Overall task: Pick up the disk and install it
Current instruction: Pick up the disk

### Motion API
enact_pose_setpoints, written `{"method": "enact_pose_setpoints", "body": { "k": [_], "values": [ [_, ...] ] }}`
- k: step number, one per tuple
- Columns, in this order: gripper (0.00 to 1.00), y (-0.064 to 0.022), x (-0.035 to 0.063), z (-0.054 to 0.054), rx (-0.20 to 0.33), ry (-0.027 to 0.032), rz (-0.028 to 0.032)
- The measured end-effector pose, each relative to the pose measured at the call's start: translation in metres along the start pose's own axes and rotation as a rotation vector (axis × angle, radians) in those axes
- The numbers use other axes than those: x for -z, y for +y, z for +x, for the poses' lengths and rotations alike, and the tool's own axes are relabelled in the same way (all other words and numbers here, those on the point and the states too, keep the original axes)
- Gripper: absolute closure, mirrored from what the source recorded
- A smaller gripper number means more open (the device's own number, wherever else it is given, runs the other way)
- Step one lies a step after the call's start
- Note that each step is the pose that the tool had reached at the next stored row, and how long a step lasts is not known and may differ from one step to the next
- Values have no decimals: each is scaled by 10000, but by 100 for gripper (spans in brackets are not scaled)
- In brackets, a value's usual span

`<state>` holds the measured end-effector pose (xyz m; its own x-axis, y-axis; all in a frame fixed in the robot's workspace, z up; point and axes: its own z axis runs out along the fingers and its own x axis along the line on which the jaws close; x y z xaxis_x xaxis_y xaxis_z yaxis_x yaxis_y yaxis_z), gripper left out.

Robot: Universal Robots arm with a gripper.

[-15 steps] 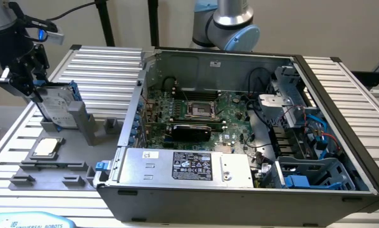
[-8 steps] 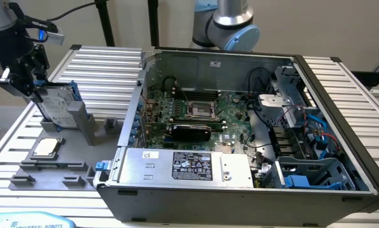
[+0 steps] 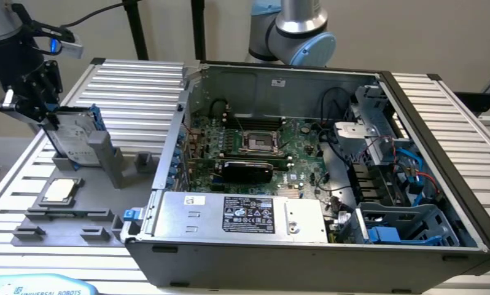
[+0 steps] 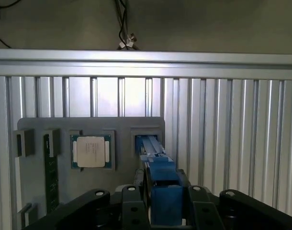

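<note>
- Wrist view shows the disk [image 4: 158, 165] edge-on. Its bright blue frame runs between the black fingers [image 4: 140, 191] of the gripper [image 4: 164, 203]. The jaws sit closed against both sides of that frame, gripping the disk along its upper edge.
- Exterior view places the disk [image 3: 71, 144] upright in a slot of the grey fixture plate [image 3: 65, 227]. It stands at the exterior view's left, outside the open computer case [image 3: 311, 258]. The gripper [image 3: 53, 114] sits on top of it, and the disk is not yet lifted out.
- Handling, as a judgement: a metal-bodied drive is probably stiff and dense, heavy for its bulk, and easily harmed by knocks. The plastic frame likely flexes a little and is smooth enough to slip under a loose grip.
- Hold, as a judgement: the best grip is across the thin dimension at the frame's edge, as the jaws sit now. That keeps the pads off the labelled face and the underside.
- Counts on the plate: one disk, one square silver chip [image 3: 61, 190] in a recess near it, and one green memory stick [image 4: 51, 177].
- Counts in the case: one motherboard [image 3: 253, 138], one silver box with a black label [image 3: 245, 215], and one blue-grey drive bay [image 3: 401, 227].
- One gripper, one fixture plate and one case are visible.
</note>
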<state>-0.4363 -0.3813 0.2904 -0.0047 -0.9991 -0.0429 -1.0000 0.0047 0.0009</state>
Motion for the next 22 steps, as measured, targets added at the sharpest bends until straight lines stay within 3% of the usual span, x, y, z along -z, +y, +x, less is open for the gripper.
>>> {"method": "enact_pose_setpoints", "body": {
  "k": [3, 22],
  "values": [
    [67, 0, 0, 0, 0, 0, 0],
    [67, 0, 0, 70, 0, -2, 1]
  ]
}}
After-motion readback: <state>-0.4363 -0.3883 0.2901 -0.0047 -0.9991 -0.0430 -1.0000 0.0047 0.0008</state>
